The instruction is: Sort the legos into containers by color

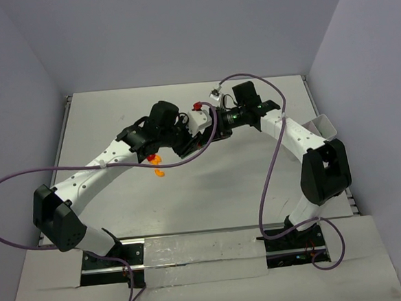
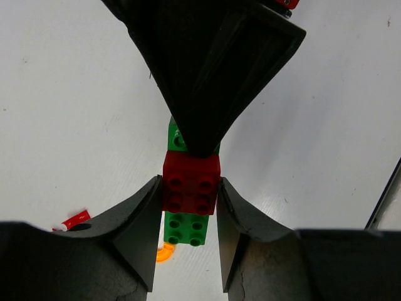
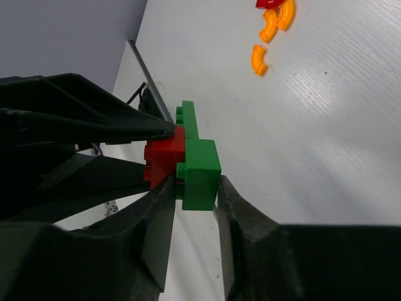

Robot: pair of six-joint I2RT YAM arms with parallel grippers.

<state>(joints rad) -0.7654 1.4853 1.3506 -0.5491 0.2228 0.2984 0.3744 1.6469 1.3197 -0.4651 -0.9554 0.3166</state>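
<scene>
Bright even light, soft shadows, sharp focus

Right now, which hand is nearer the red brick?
Left. The left hand clamps the red brick between its fingers; the right hand grips the green brick stuck to it.

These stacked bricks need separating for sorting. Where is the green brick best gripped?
Pinch the green brick at the end jutting past the red brick away from the left claw, coming lengthwise from that end; its other end also juts out free, beyond that claw's fingertips.
</scene>
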